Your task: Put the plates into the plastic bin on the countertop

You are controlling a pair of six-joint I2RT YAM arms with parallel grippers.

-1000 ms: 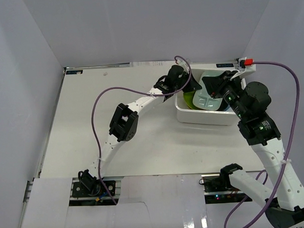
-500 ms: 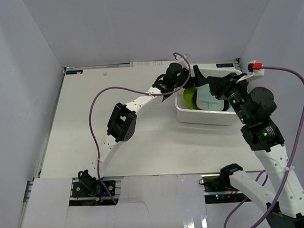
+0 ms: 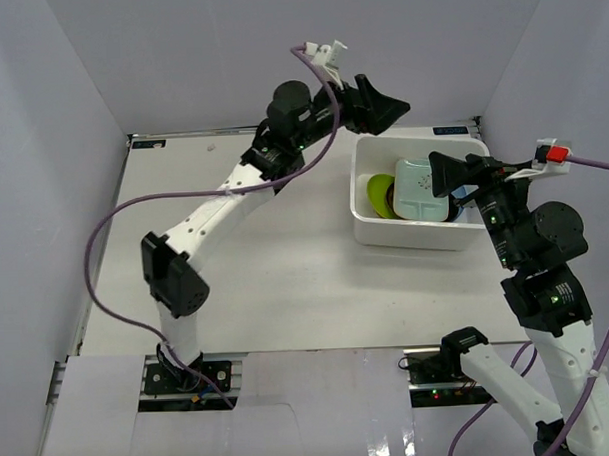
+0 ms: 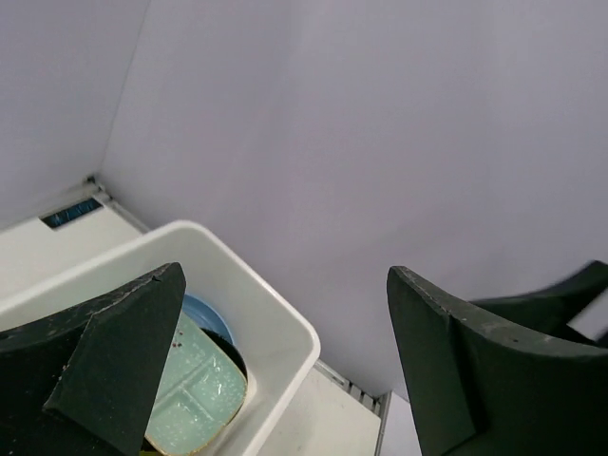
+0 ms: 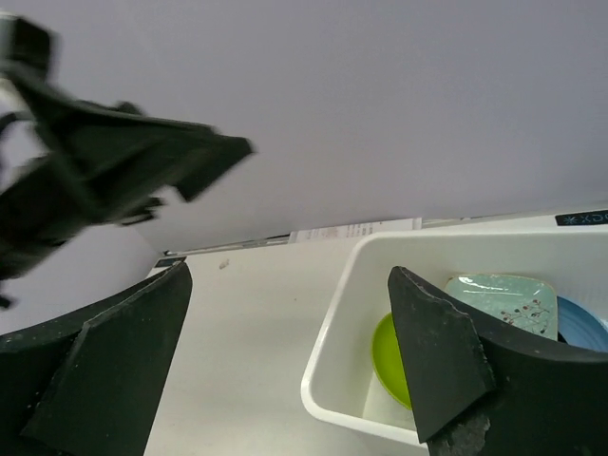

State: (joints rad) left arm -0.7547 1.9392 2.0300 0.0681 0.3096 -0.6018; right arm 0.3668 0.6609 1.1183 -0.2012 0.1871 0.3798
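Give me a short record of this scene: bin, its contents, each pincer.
bin: white tub at the far right of the table
in the bin: pale green rectangular plate, lime-green plate, blue plate
left pincer: open, empty, raised near the back wall
right pincer: open, empty, raised by the bin's right end
plates outside the bin: none in view

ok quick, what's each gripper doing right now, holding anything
left gripper: open, holding nothing
right gripper: open, holding nothing
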